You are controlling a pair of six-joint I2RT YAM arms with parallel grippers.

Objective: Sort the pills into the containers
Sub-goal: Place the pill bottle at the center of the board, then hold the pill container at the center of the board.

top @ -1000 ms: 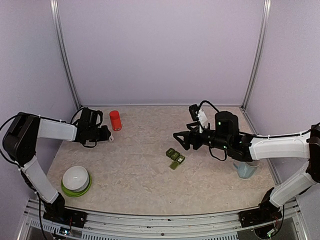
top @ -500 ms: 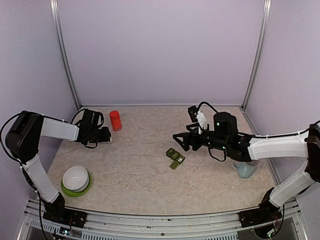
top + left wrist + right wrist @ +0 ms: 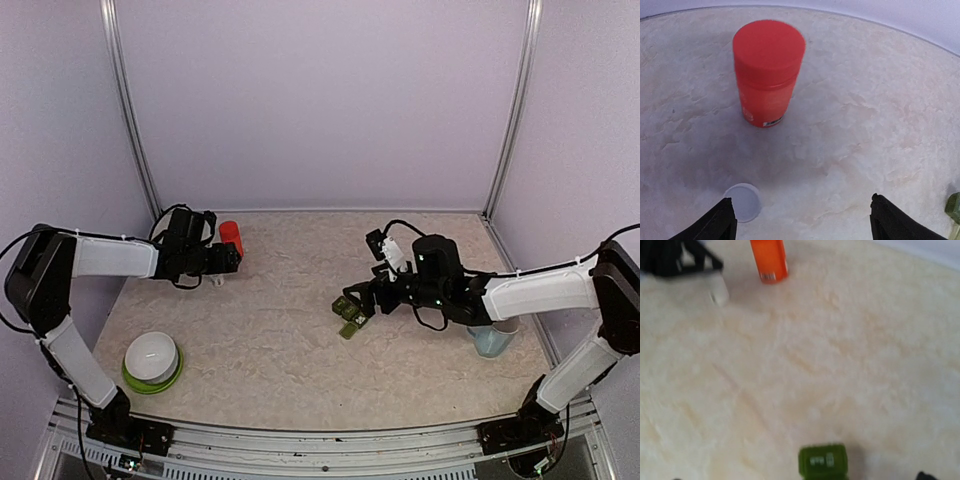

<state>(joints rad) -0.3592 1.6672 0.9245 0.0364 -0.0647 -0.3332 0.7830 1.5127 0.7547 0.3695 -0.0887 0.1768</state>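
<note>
The left gripper (image 3: 799,222) stands wide apart, holding nothing. A small white bottle (image 3: 742,201) sits just inside one finger, the orange-red bottle (image 3: 768,72) beyond. The right gripper (image 3: 360,298) is spread too — the green containers (image 3: 823,461) lie just ahead of its tips.

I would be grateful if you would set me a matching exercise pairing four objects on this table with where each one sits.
1. orange-red cylindrical bottle
2. dark green strip of three square compartments
3. white bowl on a green plate
4. pale blue translucent cup

A. near left
B. right side
C. far left
D. middle

Pairs: 1-C, 2-D, 3-A, 4-B
</note>
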